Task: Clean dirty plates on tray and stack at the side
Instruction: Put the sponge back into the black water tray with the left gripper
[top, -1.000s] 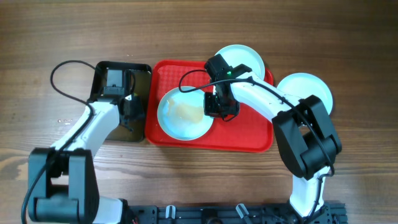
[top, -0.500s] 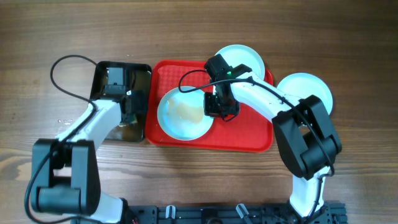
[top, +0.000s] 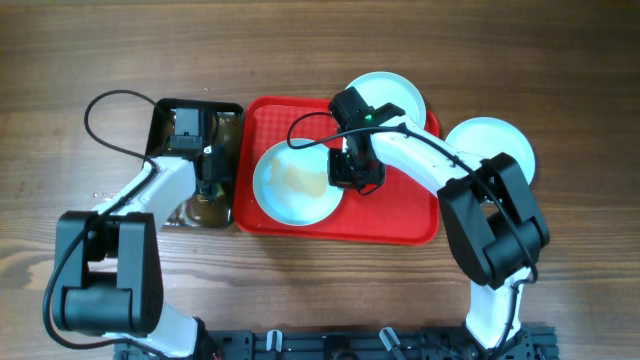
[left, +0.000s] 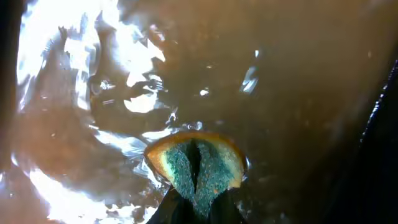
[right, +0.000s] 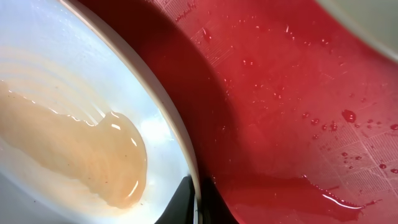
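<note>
Three round, glossy pale plates show. A wet plate (top: 295, 182) sits on the left half of the red tray (top: 400, 222), a second plate (top: 392, 92) overhangs the tray's far right corner, and a third plate (top: 497, 148) lies on the wooden table (top: 80, 60) just right of the tray. My right gripper (right: 198, 200) is clamped on the wet plate's thin right rim. Beige liquid (right: 81, 155) pools in its hollow. To its right the tray's textured, droplet-speckled base lies bare. My left gripper (left: 196, 205) pinches a green sponge (left: 198, 165), yellow-edged and bulging, over the shiny wet floor of the black tray (top: 200, 103), just left of the red one.
</note>
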